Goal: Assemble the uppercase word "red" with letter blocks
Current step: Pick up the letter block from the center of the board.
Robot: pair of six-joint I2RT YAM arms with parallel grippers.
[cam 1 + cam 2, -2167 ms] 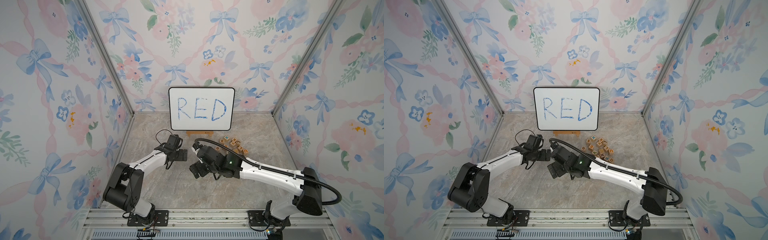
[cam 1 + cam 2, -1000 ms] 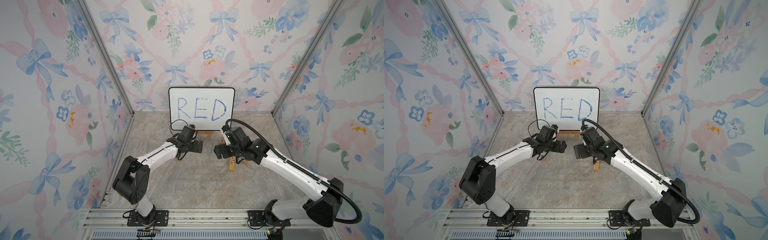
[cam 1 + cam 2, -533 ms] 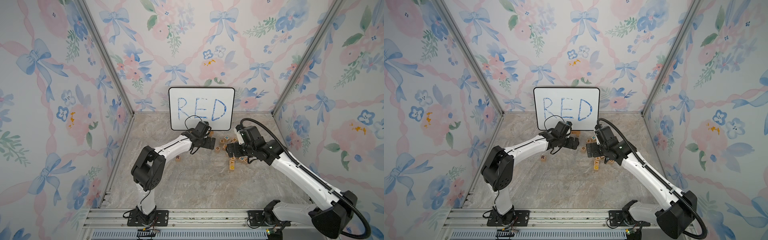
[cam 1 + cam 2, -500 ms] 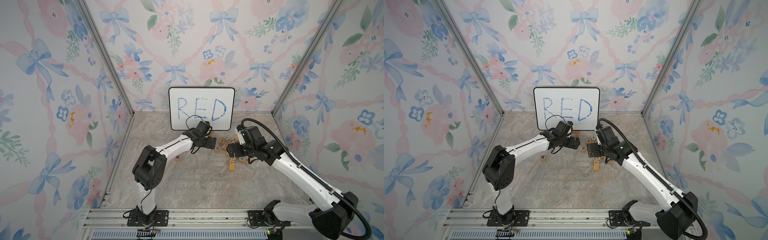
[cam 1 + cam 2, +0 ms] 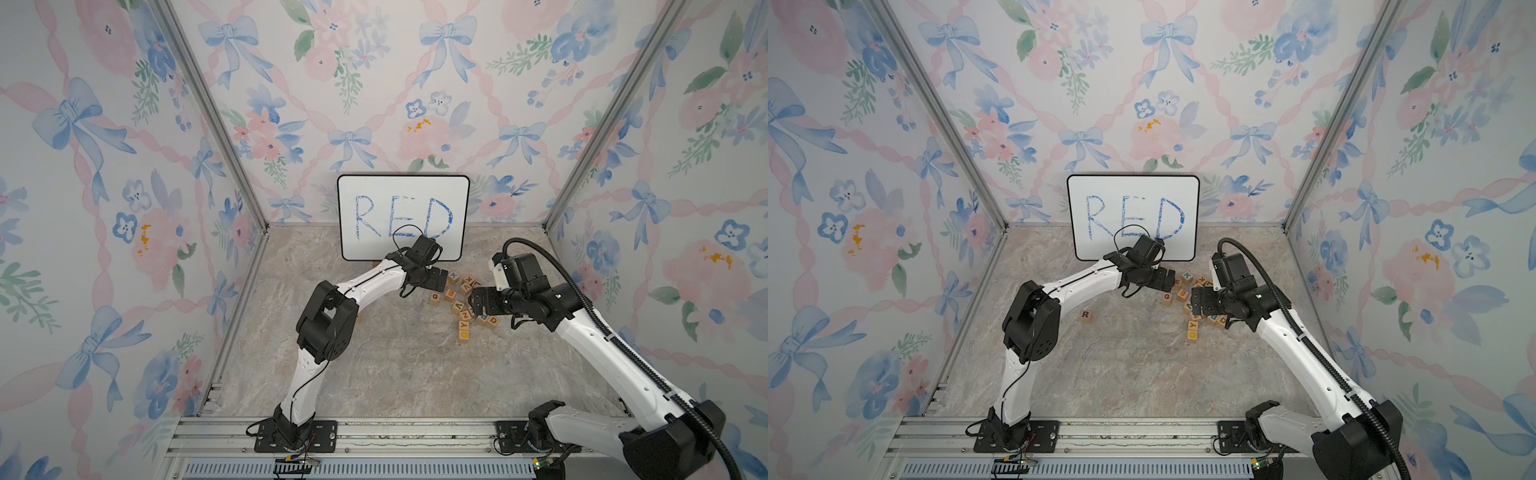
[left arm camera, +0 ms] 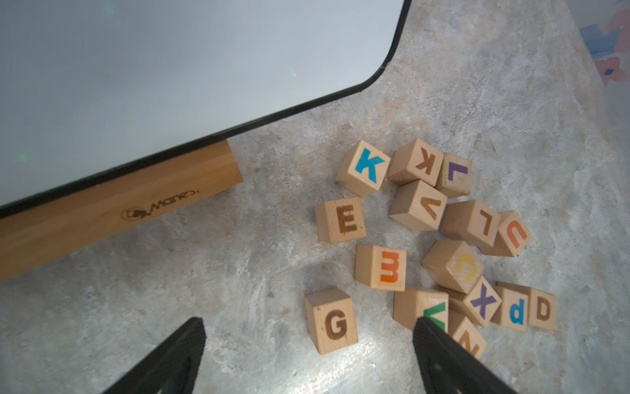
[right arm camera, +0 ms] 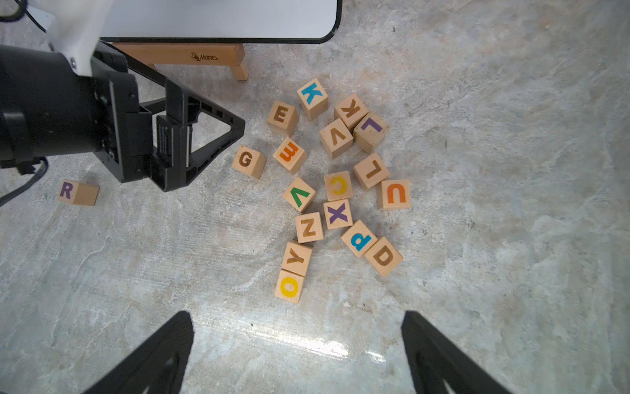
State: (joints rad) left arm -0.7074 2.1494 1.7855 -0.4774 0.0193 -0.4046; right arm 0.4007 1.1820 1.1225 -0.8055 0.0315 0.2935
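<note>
R block (image 5: pixel 1086 316): it stands alone on the tabletop (image 5: pixel 1142 374), left of centre and well apart from the pile, R face up. Nothing stands beside it.
E block (image 7: pixel 290 155): the brown E lies on the left fringe of the pile (image 7: pixel 337 184), just beside the G block (image 7: pixel 249 161) and near an orange-red m. No gripper touches it.
D block (image 7: pixel 383 256): you will find it at the pile's front right corner, touching the P block (image 7: pixel 358 237).
Pile: loose cubes right of the tabletop's centre, in front of the board's right end.
Left gripper (image 6: pixel 308 324): its jaws are spread wide and hold nothing. It hangs over the pile's left fringe, close to the G and E blocks.
Right gripper (image 7: pixel 296 315): also spread wide and empty, above the pile's front side.
Done, as you can judge it: one letter of three is set apart, likely as the start of the word.
Left: E and D both need picking out and setting to the right of R, in a row, faces up.
Step in hand: probably the reach for the E block, which sits nearest the left gripper.
</note>
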